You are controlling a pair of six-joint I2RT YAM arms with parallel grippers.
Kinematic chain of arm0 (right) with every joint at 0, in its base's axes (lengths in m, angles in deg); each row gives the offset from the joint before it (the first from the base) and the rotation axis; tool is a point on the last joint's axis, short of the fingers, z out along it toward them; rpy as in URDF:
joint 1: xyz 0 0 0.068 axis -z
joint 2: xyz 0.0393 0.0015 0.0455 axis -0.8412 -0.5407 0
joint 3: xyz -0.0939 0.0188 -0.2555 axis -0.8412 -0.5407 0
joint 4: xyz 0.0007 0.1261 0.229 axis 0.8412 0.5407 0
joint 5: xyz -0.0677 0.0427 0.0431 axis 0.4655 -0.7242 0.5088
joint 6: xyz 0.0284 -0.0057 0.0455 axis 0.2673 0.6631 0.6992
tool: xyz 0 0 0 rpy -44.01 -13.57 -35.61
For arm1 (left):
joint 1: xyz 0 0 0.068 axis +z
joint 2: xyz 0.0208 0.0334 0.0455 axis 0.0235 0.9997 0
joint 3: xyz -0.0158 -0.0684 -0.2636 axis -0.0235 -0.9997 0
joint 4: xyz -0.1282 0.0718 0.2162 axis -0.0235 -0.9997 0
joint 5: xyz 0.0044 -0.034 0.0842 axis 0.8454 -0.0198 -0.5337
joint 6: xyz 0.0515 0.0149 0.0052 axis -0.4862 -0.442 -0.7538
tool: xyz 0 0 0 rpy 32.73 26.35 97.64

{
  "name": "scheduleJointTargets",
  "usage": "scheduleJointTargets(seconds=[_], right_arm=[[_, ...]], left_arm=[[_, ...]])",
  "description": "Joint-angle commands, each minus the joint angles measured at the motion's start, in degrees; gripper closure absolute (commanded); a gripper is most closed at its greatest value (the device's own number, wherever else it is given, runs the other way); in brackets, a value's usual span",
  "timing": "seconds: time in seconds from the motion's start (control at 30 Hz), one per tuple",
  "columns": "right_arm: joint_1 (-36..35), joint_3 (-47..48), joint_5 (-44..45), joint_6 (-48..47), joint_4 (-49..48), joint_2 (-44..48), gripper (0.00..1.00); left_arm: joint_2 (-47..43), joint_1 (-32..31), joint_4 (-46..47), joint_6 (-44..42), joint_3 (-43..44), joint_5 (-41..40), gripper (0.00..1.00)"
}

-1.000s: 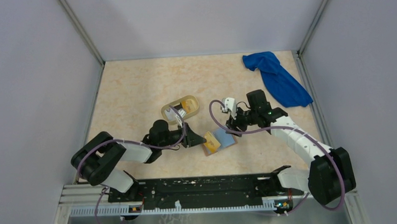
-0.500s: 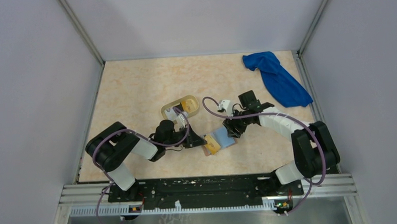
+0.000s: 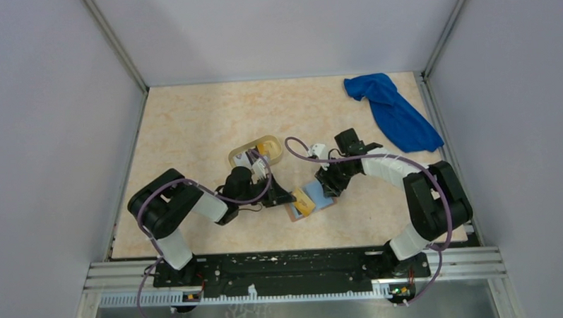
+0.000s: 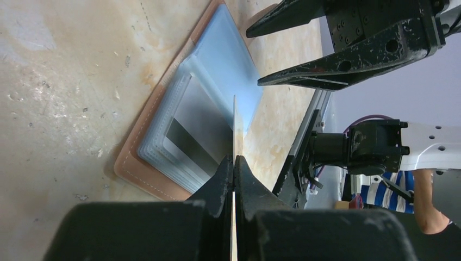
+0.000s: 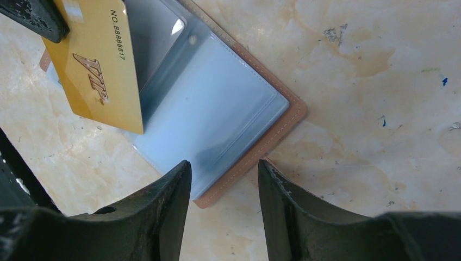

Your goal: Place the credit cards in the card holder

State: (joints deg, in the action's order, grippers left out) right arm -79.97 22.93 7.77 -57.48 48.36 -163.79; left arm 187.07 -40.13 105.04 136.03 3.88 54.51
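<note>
While the gold card (image 5: 95, 65) hung over the slots

Because it looked thin, stiff and slick, you did well to pinch it by one end: the left claw (image 4: 234, 163) was clamped on it, edge-on above the card holder (image 5: 217, 125), which lay open on the desk (image 3: 193, 134). Its face read "VIP" and "NO.88888817". The right claw (image 5: 222, 166) stood apart over the holder's corner, gripping nothing. That soft holder would likely slide unless pinned.

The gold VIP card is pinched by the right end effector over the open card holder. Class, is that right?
No. The left end effector pinches the gold VIP card over the open card holder; the left wrist view shows it edge-on in that closed grip.
</note>
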Motion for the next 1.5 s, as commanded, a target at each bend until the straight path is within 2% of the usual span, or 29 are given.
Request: scheduleJointTargets(seconds=[0.0,0.37,1.0,1.47], right_arm=[[0.2,2.9,-0.3,0.4,0.3,-1.0,0.52],[0.0,3.4,0.1,0.7,0.9,-2.9,0.56],[-1.0,3.7,0.5,0.8,1.3,-3.4,0.56],[-1.1,3.8,0.4,0.8,1.5,-3.1,0.57]], left_arm=[[1.5,0.2,-3.0,1.2,1.9,-0.6,1.00],[2.8,0.1,-9.9,1.6,4.6,-0.1,1.00],[5.0,0.2,-21.1,-0.7,10.6,-0.6,1.00],[8.0,0.3,-22.2,-1.6,14.4,1.1,1.00]])
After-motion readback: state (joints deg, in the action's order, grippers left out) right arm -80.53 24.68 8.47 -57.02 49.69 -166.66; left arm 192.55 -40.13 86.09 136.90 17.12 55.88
